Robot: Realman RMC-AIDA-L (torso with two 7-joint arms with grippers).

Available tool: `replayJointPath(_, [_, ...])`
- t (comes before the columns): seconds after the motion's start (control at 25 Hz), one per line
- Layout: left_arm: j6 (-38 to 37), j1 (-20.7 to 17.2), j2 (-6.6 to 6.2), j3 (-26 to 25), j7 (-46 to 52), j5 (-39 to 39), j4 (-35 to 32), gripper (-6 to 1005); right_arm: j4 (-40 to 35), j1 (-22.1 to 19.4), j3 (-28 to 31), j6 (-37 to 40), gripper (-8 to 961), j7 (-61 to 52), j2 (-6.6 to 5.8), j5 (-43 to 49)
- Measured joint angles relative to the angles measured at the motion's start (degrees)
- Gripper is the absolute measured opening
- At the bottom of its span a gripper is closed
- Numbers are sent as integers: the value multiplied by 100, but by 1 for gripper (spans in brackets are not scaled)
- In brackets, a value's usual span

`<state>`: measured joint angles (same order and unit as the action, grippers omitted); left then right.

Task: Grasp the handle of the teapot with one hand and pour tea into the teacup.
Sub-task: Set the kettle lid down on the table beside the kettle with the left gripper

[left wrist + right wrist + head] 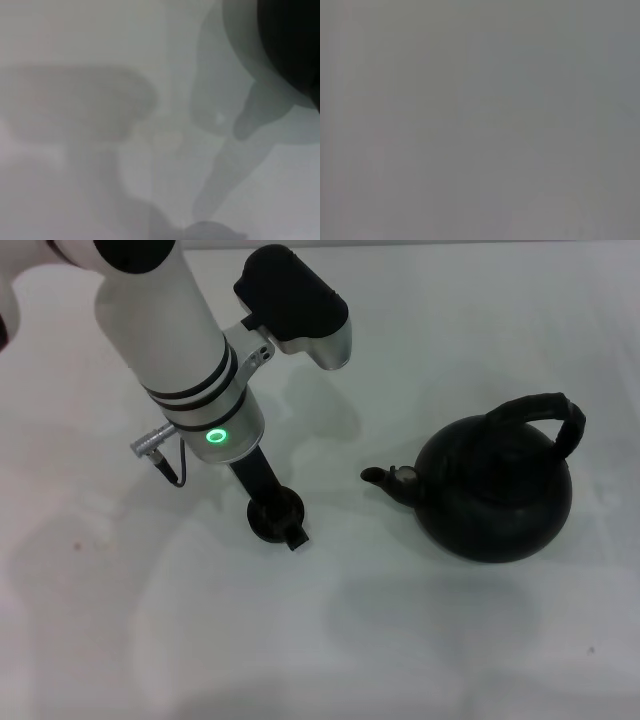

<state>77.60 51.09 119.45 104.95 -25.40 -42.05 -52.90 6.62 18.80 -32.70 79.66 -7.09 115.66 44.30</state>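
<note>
Teapot: round, squat, matte black, faintly mottled body, standing upright on the white table at the robot's right. Spout: short and stubby, aimed toward the left arm. Handle: thick black arched loop with a wrapped, ribbed surface, rising over the lid, untouched. Teacup: tiny round dark vessel, well apart from the spout, directly beneath the left gripper. Left arm: smooth white cylinder with black bands, a silver collar and a glowing green ring, reaching down over the cup; whether its slim black fingers are spread or closed, I cannot tell. Right gripper: nowhere visible.
</note>
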Motion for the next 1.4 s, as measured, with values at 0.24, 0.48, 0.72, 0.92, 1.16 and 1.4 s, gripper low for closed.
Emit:
replayJointPath(0.24, [35, -8, -5, -21, 2, -13, -68, 769, -10, -2, 0, -22, 844, 2, 0, 0])
replayJointPath(0.48, [52, -8, -15, -41, 21, -10, -80, 776, -11, -14, 0, -28, 844, -1, 0, 0])
replayJointPath(0.72, [131, -81, -38, -64, 107, 96, -216, 779, -12, -37, 0, -19, 843, -3, -5, -1])
replayJointPath(0.92, [360, -480, -57, -140, 116, 240, -836, 781, -16, -42, 0, -6, 843, -3, -8, -1])
replayJointPath(1.16, [802, -976, -57, -279, 110, 322, -1736, 784, -43, -20, 0, 31, 842, -3, -9, -1])
replayJointPath(1.4, [1158, -1707, -60, -695, 71, 696, -2748, 783, -51, -66, -142, 184, 842, -3, -22, -2])
